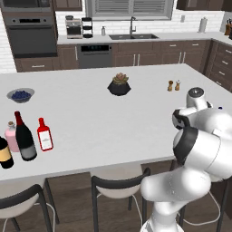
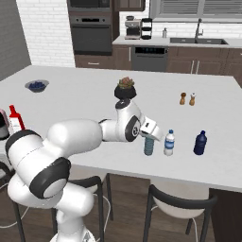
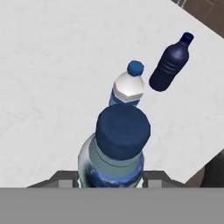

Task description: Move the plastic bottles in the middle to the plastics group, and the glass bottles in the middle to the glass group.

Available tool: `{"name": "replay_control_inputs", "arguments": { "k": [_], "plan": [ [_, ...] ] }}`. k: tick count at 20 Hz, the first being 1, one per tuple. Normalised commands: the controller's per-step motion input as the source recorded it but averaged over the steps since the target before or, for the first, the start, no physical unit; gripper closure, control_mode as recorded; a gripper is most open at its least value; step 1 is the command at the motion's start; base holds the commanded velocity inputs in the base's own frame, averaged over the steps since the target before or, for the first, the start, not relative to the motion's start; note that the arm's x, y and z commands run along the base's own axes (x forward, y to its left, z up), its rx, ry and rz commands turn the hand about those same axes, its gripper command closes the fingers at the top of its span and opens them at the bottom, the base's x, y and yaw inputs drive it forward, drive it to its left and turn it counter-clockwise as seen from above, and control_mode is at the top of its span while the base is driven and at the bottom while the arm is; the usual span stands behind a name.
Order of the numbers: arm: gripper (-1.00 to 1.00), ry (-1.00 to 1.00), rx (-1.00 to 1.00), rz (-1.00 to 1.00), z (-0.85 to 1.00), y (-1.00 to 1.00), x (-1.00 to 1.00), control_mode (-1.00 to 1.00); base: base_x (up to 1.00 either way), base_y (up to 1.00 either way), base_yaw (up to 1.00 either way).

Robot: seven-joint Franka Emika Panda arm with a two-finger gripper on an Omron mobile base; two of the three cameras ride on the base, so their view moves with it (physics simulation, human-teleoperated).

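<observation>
One bottle in my grip: the small light-blue water bottle (image 2: 149, 146), blue cap up, label pale, stands upright on the white island counter (image 2: 94, 90) near its front edge.
Gripper: my gripper (image 2: 149, 137) is closed around that bottle's upper part; in the hand view the cap sits above my two finger tips and the body fills the gap.
Nearest neighbour: the whitish clear water bottle (image 2: 169, 143) with blue cap and blue label stands just beside my bottle, on its right in the right base view, not touching it.
Next one out: the dark navy-blue bottle (image 2: 200, 143) stands a little further right, apart from the clear one.
Far end of the counter: the tall dark wine bottle (image 1: 24, 137) with a red foil neck and the flat red bottle (image 1: 44, 134) with a white label stand side by side near the front edge.
Beside those: the pink round flask (image 1: 11, 136) sits just behind the wine bottle, and the dark bottle with a yellowish label (image 1: 5, 154) stands at the picture's left edge.
Middle of the counter: a dark pot with a succulent (image 1: 119, 84).
Further back: a pair of salt and pepper shakers (image 1: 173, 85) and a bowl of blue berries (image 1: 20, 95).
</observation>
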Motion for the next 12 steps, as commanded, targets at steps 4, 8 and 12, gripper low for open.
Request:
{"name": "replay_control_inputs", "arguments": {
  "k": [4,8,12],
  "plan": [
    [1.00,0.00,0.00,-0.06,-0.01,-0.11,0.09,-1.00,0.00,0.00,0.00],
    [1.00,0.00,0.00,-0.03,-0.16,-0.04,0.09,-1.00,0.00,0.00,0.00],
    [1.00,-0.01,0.00,0.00,-0.23,0.00,0.00,-1.00,0.00,0.00,0.00]
  ]
}}
